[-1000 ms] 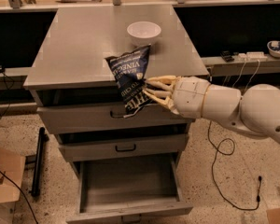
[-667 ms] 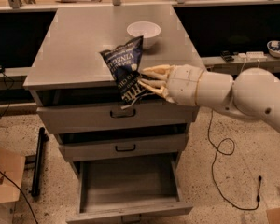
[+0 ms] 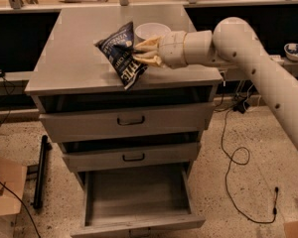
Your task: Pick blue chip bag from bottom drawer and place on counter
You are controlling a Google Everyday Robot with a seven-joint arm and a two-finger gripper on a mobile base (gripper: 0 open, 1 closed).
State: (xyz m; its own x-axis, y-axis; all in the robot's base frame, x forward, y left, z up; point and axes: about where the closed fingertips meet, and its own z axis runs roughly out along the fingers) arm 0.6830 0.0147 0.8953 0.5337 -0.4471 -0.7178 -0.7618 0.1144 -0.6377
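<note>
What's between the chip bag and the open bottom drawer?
Camera view: the top drawer and middle drawer. The claw grips the blue chip bag over the counter.

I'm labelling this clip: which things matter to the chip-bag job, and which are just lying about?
Job: blue chip bag, clamped in the gripper over the counter; open bottom drawer.
Lying about: white bowl, cardboard box, black bar.

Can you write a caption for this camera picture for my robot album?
The robot's gripper holds a blue chip bag over the counter, with the bottom drawer open below.
</note>
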